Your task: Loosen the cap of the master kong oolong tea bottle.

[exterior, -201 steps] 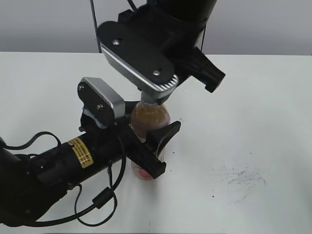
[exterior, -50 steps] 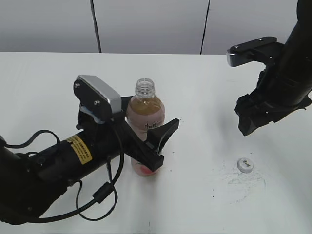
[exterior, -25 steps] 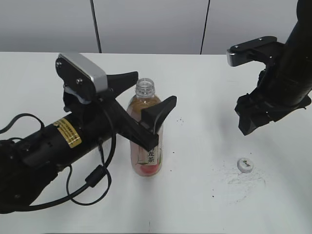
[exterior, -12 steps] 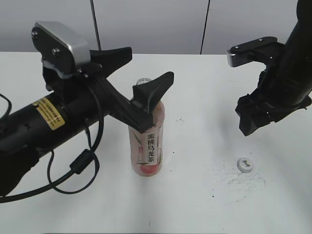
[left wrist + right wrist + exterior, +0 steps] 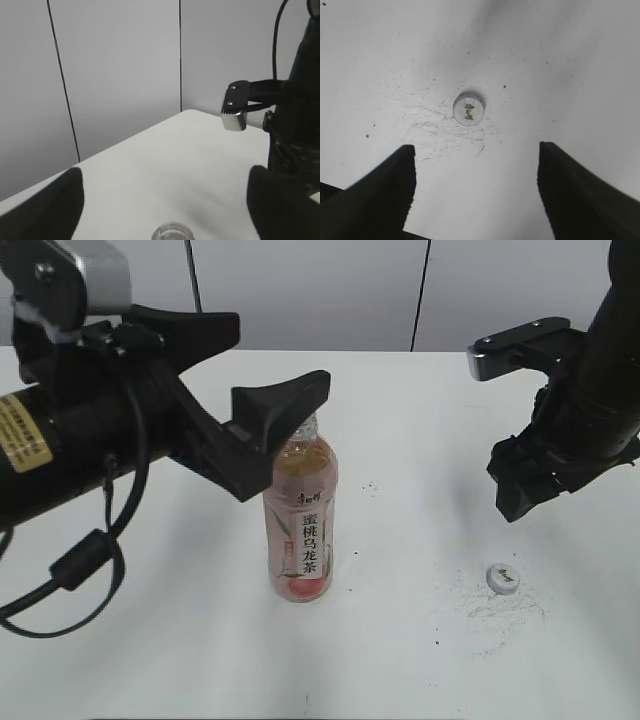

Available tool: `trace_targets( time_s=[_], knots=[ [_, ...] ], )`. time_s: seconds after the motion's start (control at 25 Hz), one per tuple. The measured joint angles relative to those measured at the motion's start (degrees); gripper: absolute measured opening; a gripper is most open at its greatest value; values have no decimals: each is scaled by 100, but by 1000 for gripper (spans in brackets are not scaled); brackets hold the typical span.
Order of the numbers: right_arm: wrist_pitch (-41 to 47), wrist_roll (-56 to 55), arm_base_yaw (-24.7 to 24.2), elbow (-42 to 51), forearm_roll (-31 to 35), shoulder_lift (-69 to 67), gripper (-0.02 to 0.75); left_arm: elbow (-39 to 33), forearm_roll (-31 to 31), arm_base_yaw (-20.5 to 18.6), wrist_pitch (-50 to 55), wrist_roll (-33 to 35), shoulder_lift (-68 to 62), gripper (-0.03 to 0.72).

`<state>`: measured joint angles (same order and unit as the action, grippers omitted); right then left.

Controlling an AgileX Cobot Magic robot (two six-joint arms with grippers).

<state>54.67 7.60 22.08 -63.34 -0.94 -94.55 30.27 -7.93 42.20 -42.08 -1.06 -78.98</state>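
Freed moments ago from the left gripper (image 5: 255, 375), now lifted with jaws wide, the tall pink-wrapped clear plastic tea bottle (image 5: 301, 523) stands uncapped mid-bench, its small white ribbed screw cap (image 5: 502, 578) lying toward the right edge beneath the empty, wide-open right gripper (image 5: 476, 192), suggesting the loosening is done.

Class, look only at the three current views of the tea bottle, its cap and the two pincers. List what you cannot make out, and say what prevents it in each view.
- Exterior view: the bottle mouth is hidden behind the left pincer.
- Left wrist view: only the bottle's rim shows; the bottom edge cuts off the rest.
- Right wrist view: the mark on the cap is too small to read.
- Exterior view: the right pincer faces away, so its opening is unclear.
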Motion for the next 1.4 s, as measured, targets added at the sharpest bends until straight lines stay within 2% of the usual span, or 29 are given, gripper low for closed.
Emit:
trace_targets(
  time_s=[0.2, 0.48, 0.92, 1.12, 1.4],
  knots=[
    [72, 0, 0, 0, -7, 0, 568, -5, -19, 0, 1407, 0, 897, 591],
    [720, 0, 0, 0, -166, 178, 568, -5, 5, 0, 4208, 1, 2506, 589],
    [1422, 0, 0, 0, -214, 2041, 568, -5, 584, 0, 7996, 1, 5432, 589],
    [1493, -33, 0, 0, -162, 2989, 568, 244, 644, 0, 9129, 1, 5939, 589],
    [1507, -84, 0, 264, 94, 4147, 568, 564, 649, 0, 10943, 1, 5976, 587]
  ],
)
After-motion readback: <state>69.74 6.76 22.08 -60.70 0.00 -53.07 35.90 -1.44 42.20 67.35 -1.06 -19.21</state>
